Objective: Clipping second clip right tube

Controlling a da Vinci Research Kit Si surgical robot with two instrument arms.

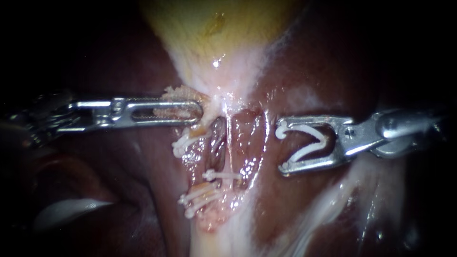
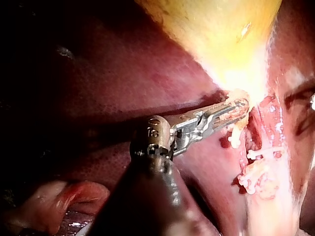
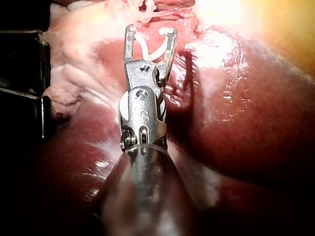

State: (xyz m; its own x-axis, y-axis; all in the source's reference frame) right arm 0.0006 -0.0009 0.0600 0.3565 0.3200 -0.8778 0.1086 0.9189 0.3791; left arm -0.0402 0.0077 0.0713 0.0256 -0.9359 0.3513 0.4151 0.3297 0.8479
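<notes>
The gallbladder [image 1: 214, 24] lies yellow on the dark red liver [image 1: 314, 66] and narrows to a pale neck. Below the neck the tissue is opened into a wet red window. The left instrument [image 1: 199, 112] reaches in from the left, its slotted jaws closed flat on the pale tissue [image 1: 176, 91] at that neck, and crumbly bits of it show through the slot. The left wrist view shows the same hold, with the left instrument [image 2: 242, 105] at the narrow end of the gallbladder [image 2: 216, 34]. Only the right tube still runs down through the window; the left tube is already cut. The darker left tube [image 1: 216, 145] carries an upper clip [image 1: 185, 139] just beneath the left jaws and a pair of lower clips [image 1: 197, 196] farther from the gallbladder. The right tube [image 1: 229, 143] is a thin pale strand beside it, with a single white clip [image 1: 221, 175] set across its lower stretch. The right instrument [image 1: 283, 148] comes in from the right. Its jaws stand wide apart and hold an open clip [image 1: 307, 141], a white V whose two legs hook onto the two jaw tips. These jaws sit over the liver just beside the window, near the right tube but not touching it, and the tube is not between them. In the right wrist view, the right instrument [image 3: 151, 32] points its open clip [image 3: 153, 49] toward the clipped tubes ahead, with glistening liver [image 3: 246, 113] beside the shaft.
</notes>
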